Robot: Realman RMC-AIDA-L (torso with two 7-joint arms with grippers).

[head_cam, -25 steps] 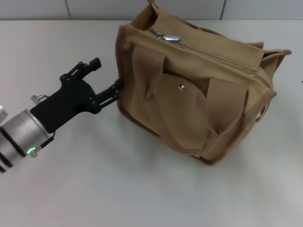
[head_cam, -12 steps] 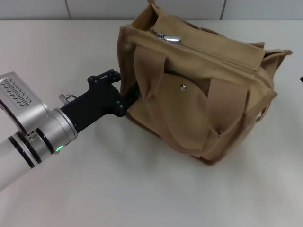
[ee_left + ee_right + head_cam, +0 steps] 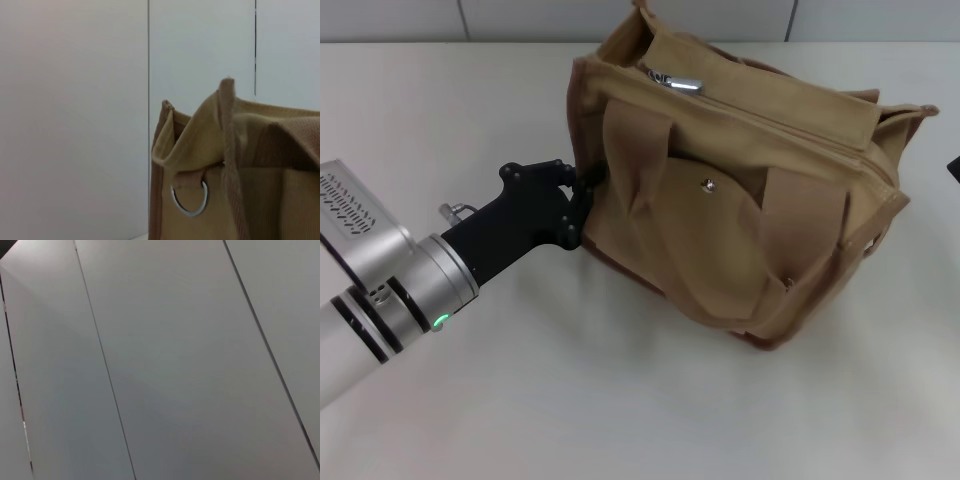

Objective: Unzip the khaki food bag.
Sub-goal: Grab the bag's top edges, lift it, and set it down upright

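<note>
The khaki food bag (image 3: 750,230) stands on the white table, a boxy tan canvas tote with brown trim. One looped strap handle hangs over the front pocket, which has a metal snap (image 3: 706,184). The silver zipper pull (image 3: 682,83) lies at the far left end of the closed top zipper. My left gripper (image 3: 582,188) is pressed against the bag's left end, near its brown edge. The left wrist view shows that end of the bag (image 3: 200,150) close up, with a metal ring (image 3: 189,200). Only a dark sliver of my right gripper (image 3: 954,168) shows at the right edge.
The white table (image 3: 620,400) spreads in front of and to the left of the bag. A pale panelled wall (image 3: 520,18) stands behind it. The right wrist view shows only wall panels (image 3: 175,365).
My left arm has moved right, from beside the bag to against its left end. The dark sliver at the right edge has grown slightly. The bag has barely shifted.
</note>
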